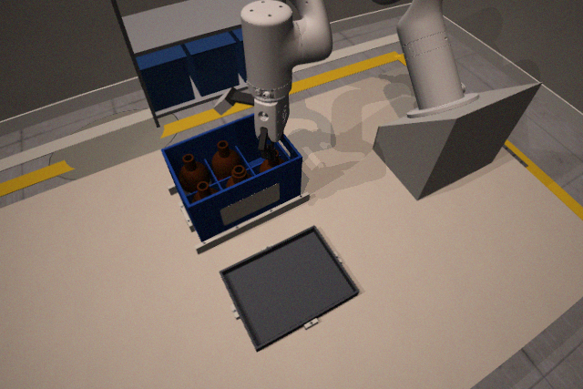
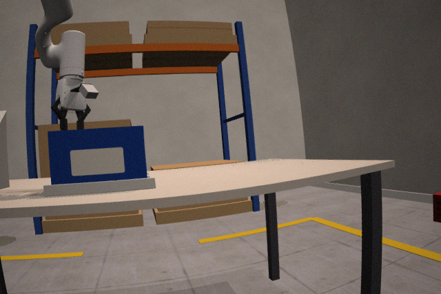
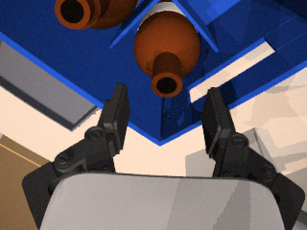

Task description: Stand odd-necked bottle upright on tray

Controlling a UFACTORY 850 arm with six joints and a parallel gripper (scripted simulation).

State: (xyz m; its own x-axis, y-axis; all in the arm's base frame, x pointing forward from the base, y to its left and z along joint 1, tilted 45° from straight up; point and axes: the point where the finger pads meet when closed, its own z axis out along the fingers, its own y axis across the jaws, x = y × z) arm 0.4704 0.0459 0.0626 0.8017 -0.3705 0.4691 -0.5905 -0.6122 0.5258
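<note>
A blue crate with divided cells stands on the table and holds several brown bottles, among them ones at the back left and back middle. My gripper is open, pointing down over the front right cell. Its fingers straddle the neck of the bottle there without touching it. The side view shows the gripper at the crate's top edge. A dark tray lies empty in front of the crate.
The arm's grey pedestal stands to the right of the crate. A shelf rack with blue bins is behind the table. Another rack with cardboard boxes shows in the side view.
</note>
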